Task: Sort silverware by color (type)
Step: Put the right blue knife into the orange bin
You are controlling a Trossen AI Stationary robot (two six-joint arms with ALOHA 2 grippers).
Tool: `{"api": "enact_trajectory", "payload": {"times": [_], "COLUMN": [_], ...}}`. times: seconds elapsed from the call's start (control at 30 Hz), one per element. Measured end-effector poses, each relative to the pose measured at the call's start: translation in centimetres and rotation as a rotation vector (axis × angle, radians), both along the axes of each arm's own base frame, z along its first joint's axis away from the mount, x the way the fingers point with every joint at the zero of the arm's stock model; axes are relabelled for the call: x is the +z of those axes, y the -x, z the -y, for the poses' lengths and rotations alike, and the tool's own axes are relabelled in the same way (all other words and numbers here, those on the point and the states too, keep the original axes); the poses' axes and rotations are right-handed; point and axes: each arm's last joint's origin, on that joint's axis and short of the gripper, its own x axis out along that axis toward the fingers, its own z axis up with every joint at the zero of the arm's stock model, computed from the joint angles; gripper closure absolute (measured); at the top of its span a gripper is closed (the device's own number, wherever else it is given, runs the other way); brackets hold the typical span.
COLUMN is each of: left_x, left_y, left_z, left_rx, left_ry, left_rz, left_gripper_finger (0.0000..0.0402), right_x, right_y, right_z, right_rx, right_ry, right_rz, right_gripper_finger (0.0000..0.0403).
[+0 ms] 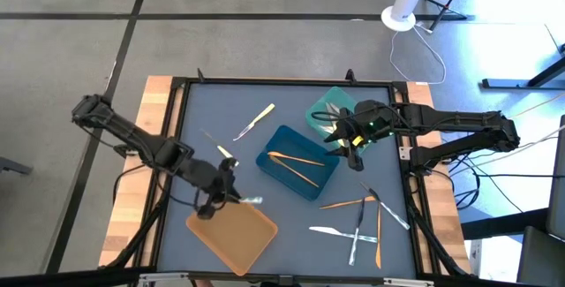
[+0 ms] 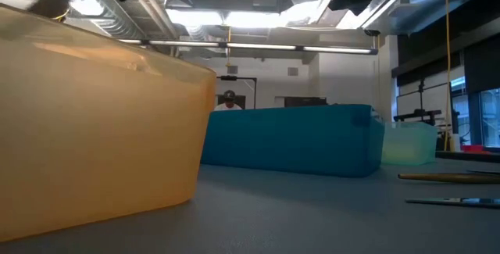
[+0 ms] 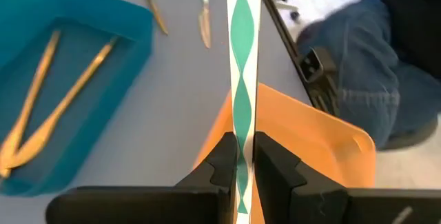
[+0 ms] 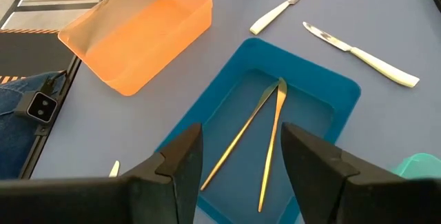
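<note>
Left gripper (image 3: 244, 165) is pinched tight on a white/teal-patterned utensil handle (image 3: 242, 79), held over the far edge of the orange tray (image 1: 234, 234). To place well: centre over the tray, lower, then release. Right gripper (image 4: 238, 162) hovers over the blue tray (image 4: 331, 93), jaws about half open, empty. Two gold pieces (image 4: 265, 138) in the blue tray; the rest lie on both sides of it on the mat.
</note>
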Motion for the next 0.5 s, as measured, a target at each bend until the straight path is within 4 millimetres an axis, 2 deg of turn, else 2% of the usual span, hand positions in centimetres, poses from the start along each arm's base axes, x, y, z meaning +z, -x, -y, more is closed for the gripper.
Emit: {"api": "enact_trajectory", "payload": {"times": [0.27, 0.5], "left_x": [-2.2, -4.8], "left_y": [0.3, -0.4], "left_z": [3.7, 5.4], "left_rx": [-0.138, -0.174], "left_ry": [-0.051, -0.109], "left_rz": [-0.082, -0.173], "left_gripper_finger": [0.0371, 0.0371], "right_x": [0.0, 0.0], "right_y": [0.0, 0.0], "right_z": [0.0, 0.0], "right_rx": [0.000, 0.000], "right_ry": [0.000, 0.000], "right_rz": [0.001, 0.001], "right_gripper_finger": [0.0219, 0.0219]}}
